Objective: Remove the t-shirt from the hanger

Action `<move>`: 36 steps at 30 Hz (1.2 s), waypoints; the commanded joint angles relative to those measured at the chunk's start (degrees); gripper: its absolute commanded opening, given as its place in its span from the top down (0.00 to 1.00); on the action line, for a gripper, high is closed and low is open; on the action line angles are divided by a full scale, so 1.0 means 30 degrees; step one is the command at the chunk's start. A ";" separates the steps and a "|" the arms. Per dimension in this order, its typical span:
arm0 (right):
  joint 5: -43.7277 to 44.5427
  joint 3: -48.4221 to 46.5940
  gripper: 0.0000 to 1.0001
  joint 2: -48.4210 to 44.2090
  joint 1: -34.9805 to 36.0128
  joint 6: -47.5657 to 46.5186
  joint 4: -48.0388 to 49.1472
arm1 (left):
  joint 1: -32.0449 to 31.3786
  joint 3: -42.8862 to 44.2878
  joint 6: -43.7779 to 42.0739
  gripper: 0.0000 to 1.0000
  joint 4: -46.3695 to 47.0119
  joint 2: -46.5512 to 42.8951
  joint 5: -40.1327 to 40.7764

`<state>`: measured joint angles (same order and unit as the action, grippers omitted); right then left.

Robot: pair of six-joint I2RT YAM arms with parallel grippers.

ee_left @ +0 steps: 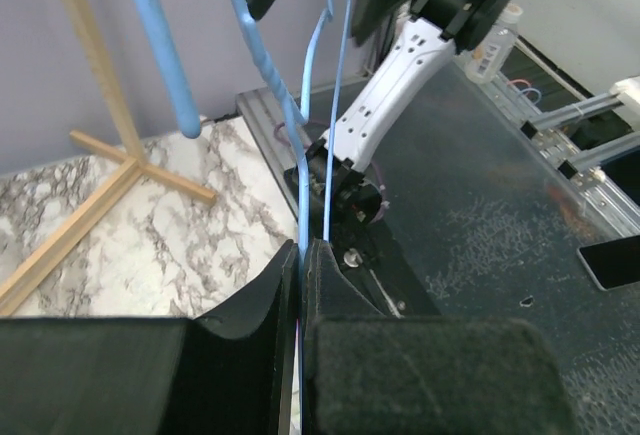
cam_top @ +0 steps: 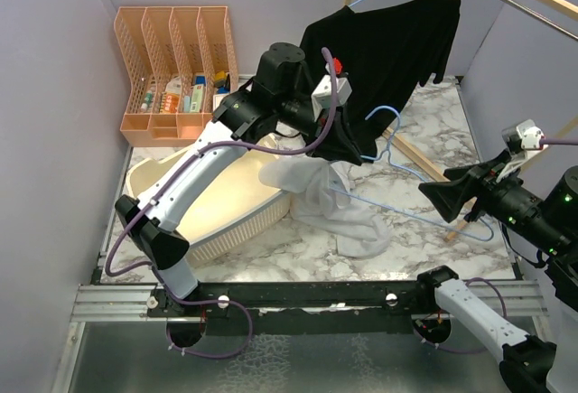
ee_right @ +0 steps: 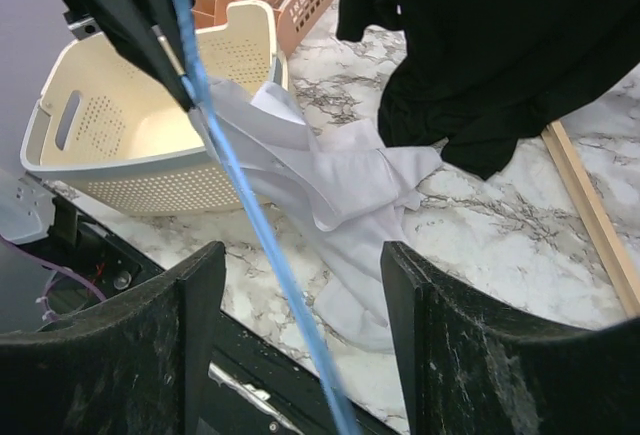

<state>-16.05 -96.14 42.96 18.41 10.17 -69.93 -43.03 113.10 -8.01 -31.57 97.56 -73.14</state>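
A white t-shirt (cam_top: pixel 336 205) hangs from the left end of a blue wire hanger above the marble table, partly over the basket rim; it also shows in the right wrist view (ee_right: pixel 330 180). The blue wire hanger (cam_top: pixel 411 196) slants from the middle of the table toward the right. Its lower bar comes out from the edge of the white shirt. My left gripper (cam_top: pixel 361 145) is shut on the hanger wire (ee_left: pixel 305 155), which runs up from between the closed jaws of the gripper (ee_left: pixel 302 260). My right gripper (cam_top: pixel 433 196) is open, and the hanger bar (ee_right: pixel 270 255) passes between its fingers (ee_right: pixel 200 295) without touching them.
A black t-shirt (cam_top: pixel 388 45) hangs from a second blue hanger on the wooden rack at the back, its hem close to my left gripper. A cream laundry basket (cam_top: pixel 194 230) sits front left, with an orange organizer (cam_top: pixel 176 68) behind it. The rack's wooden foot (cam_top: pixel 424 160) crosses the table.
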 commanded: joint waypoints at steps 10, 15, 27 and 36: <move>-0.3639 0.0255 0.82 -0.0314 0.0336 -0.0440 0.0384 | -0.0006 -0.6840 1.7299 1.00 2.2829 -0.2563 -0.4789; -0.3631 0.0303 0.99 -0.0386 0.0336 -0.0410 0.0280 | 0.0060 -0.7282 2.2537 1.00 2.9107 -0.1529 -0.4706; -0.0628 0.0608 0.99 -0.0630 0.0336 0.0060 -0.0051 | 0.2782 -0.5985 2.0102 1.00 2.2232 0.0485 -0.1073; 0.0594 0.0751 0.99 -0.0720 0.0336 0.0521 0.0778 | 0.2224 -0.1662 0.5602 1.00 0.3225 -0.0479 1.0072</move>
<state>-16.27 -93.14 43.59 19.27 10.70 -65.54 -38.94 109.36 23.09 -5.96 99.24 -64.40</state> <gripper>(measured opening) 0.023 0.030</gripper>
